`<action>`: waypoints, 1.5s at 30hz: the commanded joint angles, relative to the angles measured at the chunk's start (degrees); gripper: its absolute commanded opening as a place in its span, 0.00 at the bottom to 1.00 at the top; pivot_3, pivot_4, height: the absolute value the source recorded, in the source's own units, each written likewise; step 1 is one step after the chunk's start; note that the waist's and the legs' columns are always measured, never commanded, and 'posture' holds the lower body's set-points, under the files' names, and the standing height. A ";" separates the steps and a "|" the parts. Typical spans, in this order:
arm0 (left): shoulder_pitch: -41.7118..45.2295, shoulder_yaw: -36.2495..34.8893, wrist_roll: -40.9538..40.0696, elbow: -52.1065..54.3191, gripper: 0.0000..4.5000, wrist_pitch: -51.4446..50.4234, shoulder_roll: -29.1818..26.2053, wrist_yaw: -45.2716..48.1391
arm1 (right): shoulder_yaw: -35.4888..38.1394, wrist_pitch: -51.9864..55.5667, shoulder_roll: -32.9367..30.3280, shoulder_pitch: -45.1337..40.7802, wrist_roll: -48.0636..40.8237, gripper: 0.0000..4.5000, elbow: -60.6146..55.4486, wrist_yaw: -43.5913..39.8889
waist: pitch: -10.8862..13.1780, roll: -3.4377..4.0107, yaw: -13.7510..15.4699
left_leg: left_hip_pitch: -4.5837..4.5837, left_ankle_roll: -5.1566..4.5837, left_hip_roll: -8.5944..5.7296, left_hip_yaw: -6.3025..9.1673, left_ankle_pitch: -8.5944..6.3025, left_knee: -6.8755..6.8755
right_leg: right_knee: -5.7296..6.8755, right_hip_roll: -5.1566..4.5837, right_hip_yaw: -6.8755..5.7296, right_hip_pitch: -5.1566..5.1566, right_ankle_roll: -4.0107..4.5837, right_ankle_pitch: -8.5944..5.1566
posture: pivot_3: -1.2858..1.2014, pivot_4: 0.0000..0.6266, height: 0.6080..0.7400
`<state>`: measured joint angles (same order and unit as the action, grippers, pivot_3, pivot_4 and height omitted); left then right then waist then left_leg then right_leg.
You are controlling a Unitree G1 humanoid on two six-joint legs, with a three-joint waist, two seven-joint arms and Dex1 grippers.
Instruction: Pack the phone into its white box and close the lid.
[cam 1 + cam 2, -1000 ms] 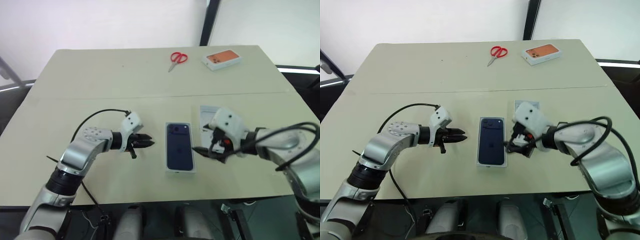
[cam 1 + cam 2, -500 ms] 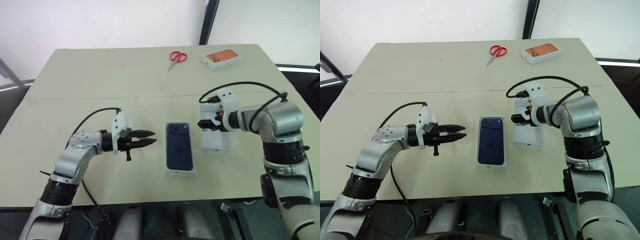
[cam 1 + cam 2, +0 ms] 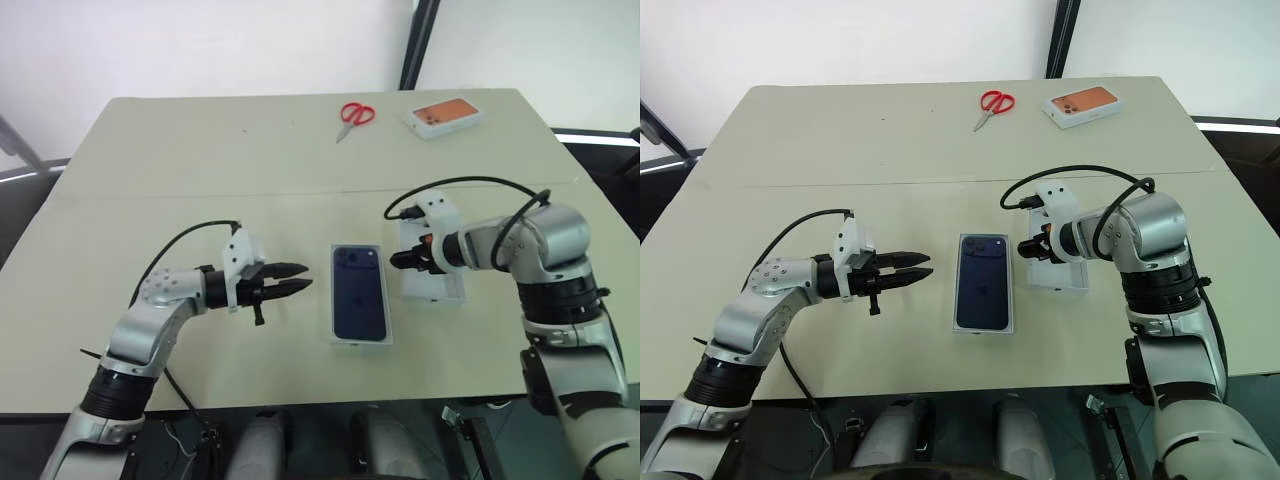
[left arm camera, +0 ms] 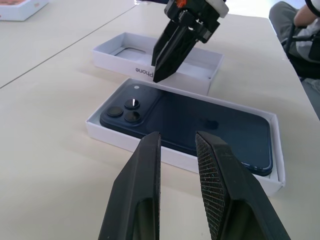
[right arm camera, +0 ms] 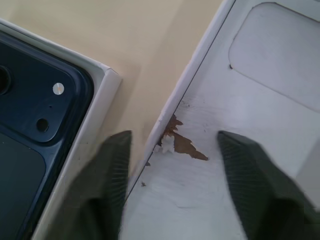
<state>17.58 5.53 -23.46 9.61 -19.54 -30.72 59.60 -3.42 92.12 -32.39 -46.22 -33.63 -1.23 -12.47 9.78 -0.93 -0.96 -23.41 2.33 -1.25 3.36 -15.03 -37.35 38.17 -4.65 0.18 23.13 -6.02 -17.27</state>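
Note:
The dark blue phone (image 3: 359, 295) lies face down in the white box (image 3: 361, 342) at the table's middle. The lid (image 3: 440, 285) lies open side up just right of the box. My right gripper (image 3: 395, 263) points down at the lid's left wall. In the right wrist view its fingers (image 5: 112, 185) stand apart, one outside that wall and one inside, and neither presses on it. My left gripper (image 3: 307, 276) hovers left of the box and points level at it. Its fingers (image 4: 145, 190) are a narrow gap apart with nothing between them.
Red scissors (image 3: 354, 116) and a small box with an orange phone picture (image 3: 444, 115) lie at the table's far edge. A seam (image 3: 200, 195) crosses the tabletop. A seated person (image 4: 302, 35) shows beyond the table's right side in the left wrist view.
My right gripper swung from the box's right side over to the lid's left wall, sank onto it, and its fingers narrowed. My left gripper drew back a little and turned level.

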 commanded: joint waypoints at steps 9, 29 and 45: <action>1.07 -0.10 0.80 -0.94 0.25 1.45 1.07 -1.04 | 9.39 0.38 -1.77 -1.67 -18.18 0.01 1.68 15.04 | 0.00 0.00 0.05 | -0.01 0.00 0.01 0.00 0.00 0.01 | -0.01 0.01 0.00 -0.01 0.00 0.00 | 0.52 0.24 1.00; 5.86 -9.15 1.93 -13.33 0.25 4.29 -3.06 -6.29 | 6.26 -37.48 32.09 21.73 -79.37 0.01 -21.44 52.52 | 0.03 0.04 -0.22 | -0.02 -0.04 0.16 0.01 -0.02 0.09 | 0.06 0.15 0.04 0.12 -0.01 0.00 | 0.52 0.24 1.00; 3.46 -4.94 -0.40 -4.92 0.25 -0.64 -0.40 -5.60 | 7.88 -38.06 29.23 28.94 -79.37 0.67 -20.11 60.71 | 0.04 0.06 -0.23 | 0.02 -0.03 0.12 -0.03 -0.01 0.10 | 0.03 0.13 0.08 0.08 0.00 0.00 | 0.52 0.24 1.00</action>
<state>20.90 -0.01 -22.44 1.93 -19.74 -31.29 53.38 3.57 53.49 -2.37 -15.96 -111.61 -20.37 49.81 9.82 -0.87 -1.19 -23.39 2.30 -1.13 3.32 -15.04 -37.25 38.20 -4.52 0.27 23.21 -6.03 -17.27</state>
